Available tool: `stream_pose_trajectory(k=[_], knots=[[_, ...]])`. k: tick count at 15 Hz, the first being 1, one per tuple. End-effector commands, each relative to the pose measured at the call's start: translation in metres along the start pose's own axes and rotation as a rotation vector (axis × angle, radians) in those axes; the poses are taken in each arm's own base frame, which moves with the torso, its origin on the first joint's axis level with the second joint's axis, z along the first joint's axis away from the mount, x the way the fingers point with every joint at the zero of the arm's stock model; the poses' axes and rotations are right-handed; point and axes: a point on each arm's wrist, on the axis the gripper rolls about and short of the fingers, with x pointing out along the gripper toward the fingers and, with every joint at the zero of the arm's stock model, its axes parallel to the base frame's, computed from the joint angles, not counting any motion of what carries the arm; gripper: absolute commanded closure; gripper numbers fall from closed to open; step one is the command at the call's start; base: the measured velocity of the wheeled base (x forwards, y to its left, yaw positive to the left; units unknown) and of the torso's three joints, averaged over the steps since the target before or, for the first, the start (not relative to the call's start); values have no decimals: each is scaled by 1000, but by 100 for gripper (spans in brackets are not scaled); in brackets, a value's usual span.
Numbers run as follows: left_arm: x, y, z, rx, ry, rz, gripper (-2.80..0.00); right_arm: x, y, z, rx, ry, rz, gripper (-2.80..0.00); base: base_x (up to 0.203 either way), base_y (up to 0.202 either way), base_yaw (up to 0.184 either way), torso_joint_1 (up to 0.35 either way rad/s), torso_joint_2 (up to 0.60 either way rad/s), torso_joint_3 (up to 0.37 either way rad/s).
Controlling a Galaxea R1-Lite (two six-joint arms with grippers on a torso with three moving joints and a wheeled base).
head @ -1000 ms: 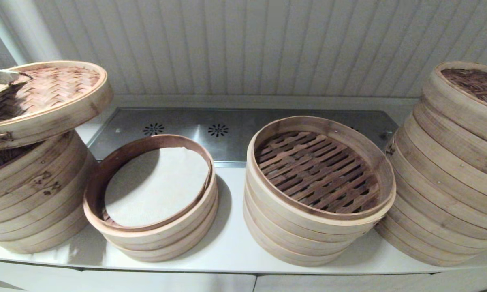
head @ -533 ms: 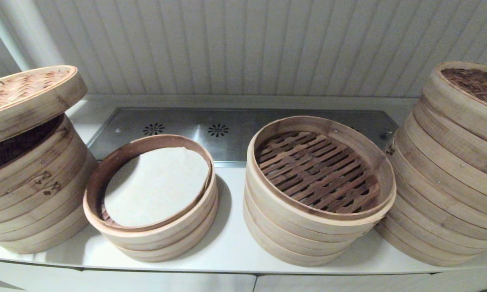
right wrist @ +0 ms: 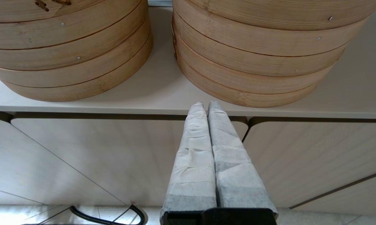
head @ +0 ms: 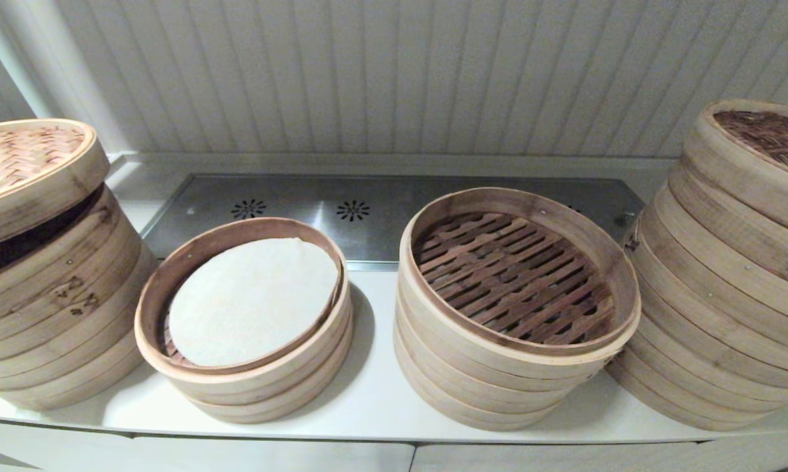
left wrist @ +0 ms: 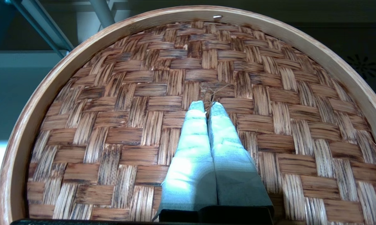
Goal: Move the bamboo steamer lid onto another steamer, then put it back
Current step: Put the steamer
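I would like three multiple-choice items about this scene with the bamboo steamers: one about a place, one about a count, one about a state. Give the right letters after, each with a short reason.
1. Where is the woven bamboo lid that the left gripper holds?
A. over the far-left steamer stack
B. on the slatted steamer stack
C. flat on the counter

2. How many steamer stacks stand on the white counter?
A. two
B. four
C. six

3. How is the held lid sitting?
A. fully seated, no gap
B. tilted, with a dark gap under its right edge
C. upside down

Answers:
1 A: the head view shows the lid above the far-left stack, and the left wrist view shows the jaws shut on its small handle.
2 B: the far-left stack, the cloth-lined stack, the slatted stack and the far-right stack.
3 B: a dark gap shows between the lid's rim and the stack.

The right gripper is parked below the counter's front edge, jaws shut.
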Motion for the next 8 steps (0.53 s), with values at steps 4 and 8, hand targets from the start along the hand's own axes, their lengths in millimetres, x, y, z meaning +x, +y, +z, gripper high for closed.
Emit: stream_pose_trajectory(k=[4, 8], knots=[[-1, 13, -12, -27, 26, 12, 0, 0, 0, 0, 0, 1, 1, 0, 0, 0, 0, 0, 0, 0], [-2, 19, -21, -34, 23, -2, 0, 0, 0, 0, 0, 2, 2, 0, 0, 0, 0, 0, 0, 0]])
